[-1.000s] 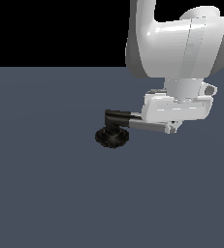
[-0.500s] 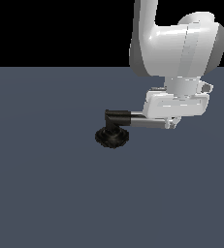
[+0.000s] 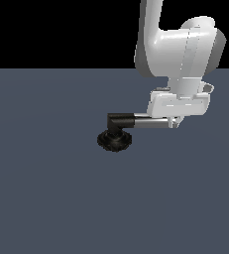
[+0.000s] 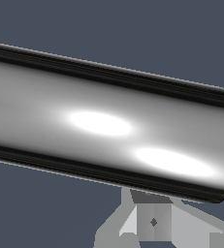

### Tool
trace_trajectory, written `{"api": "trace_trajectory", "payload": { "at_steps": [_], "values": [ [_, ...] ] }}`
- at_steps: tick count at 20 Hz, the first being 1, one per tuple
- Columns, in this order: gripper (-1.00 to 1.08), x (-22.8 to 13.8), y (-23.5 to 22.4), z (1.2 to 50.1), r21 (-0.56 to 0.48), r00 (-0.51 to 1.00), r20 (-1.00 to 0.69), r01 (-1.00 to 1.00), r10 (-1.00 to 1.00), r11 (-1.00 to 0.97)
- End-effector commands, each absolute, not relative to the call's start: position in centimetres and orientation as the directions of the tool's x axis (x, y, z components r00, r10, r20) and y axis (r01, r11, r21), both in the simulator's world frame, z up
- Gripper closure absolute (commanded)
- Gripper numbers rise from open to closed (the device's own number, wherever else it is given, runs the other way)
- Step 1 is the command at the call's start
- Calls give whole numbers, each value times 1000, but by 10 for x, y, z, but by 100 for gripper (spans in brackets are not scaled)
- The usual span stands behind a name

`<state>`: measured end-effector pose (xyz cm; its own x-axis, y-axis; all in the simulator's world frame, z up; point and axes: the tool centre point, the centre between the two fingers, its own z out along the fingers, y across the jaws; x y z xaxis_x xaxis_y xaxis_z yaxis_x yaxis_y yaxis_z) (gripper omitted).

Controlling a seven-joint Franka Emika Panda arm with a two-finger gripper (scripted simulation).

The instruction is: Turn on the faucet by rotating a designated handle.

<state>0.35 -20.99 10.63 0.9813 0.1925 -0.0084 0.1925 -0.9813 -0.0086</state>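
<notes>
Faucet (image 3: 115,140): I see it mid-frame, on the floor.
Handle (image 3: 149,123): runs toward frame right, under my gripper (image 3: 177,120).

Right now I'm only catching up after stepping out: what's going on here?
A white robot arm has its gripper down at the free end of the faucet's chrome handle. The wrist view is filled by that bar, so the gripper sits very close. Whether the gripper is closed on it can't be told. The black base sits on the grey floor.
</notes>
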Motion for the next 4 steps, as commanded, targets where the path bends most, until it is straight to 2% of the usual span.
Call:
{"api": "trace_trajectory", "payload": {
  "at_steps": [1, 4],
  "values": [
    [108, 12, -220, 108, 0, 983, 0, 186, 186, -983],
    [108, 18, -223, 109, 0, 983, 0, 185, 185, -983]
  ]
}}
